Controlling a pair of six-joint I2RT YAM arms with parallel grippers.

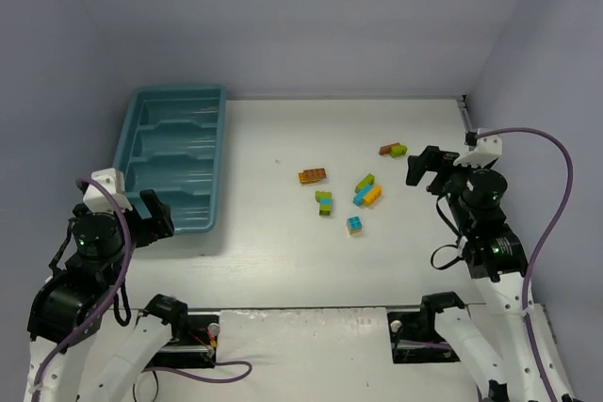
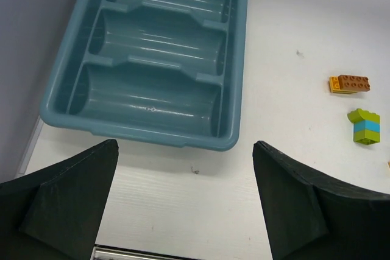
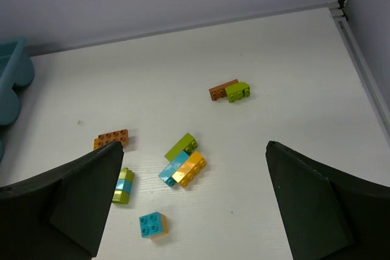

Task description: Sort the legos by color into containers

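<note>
The legos lie loose on the white table. A brown-on-orange brick [image 1: 312, 175] is the leftmost, with a lime-and-cyan stack [image 1: 324, 202] and a cyan-on-yellow square [image 1: 354, 225] nearer me. A lime, cyan and yellow cluster [image 1: 366, 190] sits in the middle, and a brown and lime pair [image 1: 392, 150] lies furthest back. The teal tray [image 1: 179, 91], at the left, has long compartments that hold nothing. My left gripper [image 1: 141, 223] hovers open at the tray's near end [image 2: 140, 131]. My right gripper [image 1: 429, 168] is open, right of the bricks, and frames the cluster [image 3: 183, 161].
Grey walls close the table at the back and on both sides. A metal rail [image 3: 365, 65] runs along the right edge. The arm bases and their cables [image 1: 556, 195] occupy the near edge.
</note>
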